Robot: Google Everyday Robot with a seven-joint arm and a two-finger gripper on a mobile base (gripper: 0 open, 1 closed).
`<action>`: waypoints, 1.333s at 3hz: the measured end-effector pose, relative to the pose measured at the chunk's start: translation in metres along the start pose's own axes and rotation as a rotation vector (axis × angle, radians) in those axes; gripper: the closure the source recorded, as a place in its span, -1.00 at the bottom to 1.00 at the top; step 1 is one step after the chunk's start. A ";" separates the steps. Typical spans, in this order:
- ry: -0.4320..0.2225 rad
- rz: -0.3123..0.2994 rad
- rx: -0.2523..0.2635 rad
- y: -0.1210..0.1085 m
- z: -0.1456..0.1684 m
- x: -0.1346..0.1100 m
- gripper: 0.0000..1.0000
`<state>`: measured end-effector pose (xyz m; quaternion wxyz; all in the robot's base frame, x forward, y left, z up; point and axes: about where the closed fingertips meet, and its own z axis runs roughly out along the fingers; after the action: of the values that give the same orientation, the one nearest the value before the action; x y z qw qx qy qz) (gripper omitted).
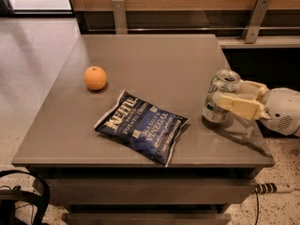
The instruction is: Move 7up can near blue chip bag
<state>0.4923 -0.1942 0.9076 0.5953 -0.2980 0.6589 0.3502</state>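
The 7up can [218, 93] is held upright just above the grey table [154, 60] near its right edge, silvery with green markings and a pull-tab top. My gripper [230, 96] comes in from the right, and its cream fingers [238, 106] are shut on the can's sides. The blue chip bag [141, 126] lies flat near the table's front, a short way left of the can, with white "Kettle" lettering facing up.
An orange [95, 77] sits on the left part of the table. A wooden wall with two metal brackets [254, 13] runs behind the table. A black cable loop [28, 196] lies on the floor at the lower left, and a power strip [272, 188] at the lower right.
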 end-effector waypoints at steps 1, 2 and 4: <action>0.016 0.004 0.005 0.020 -0.006 0.019 1.00; 0.025 -0.004 0.007 0.030 -0.008 0.032 1.00; 0.027 -0.007 -0.001 0.032 -0.004 0.031 0.09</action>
<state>0.4601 -0.1782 0.8801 0.5875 -0.3052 0.6656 0.3445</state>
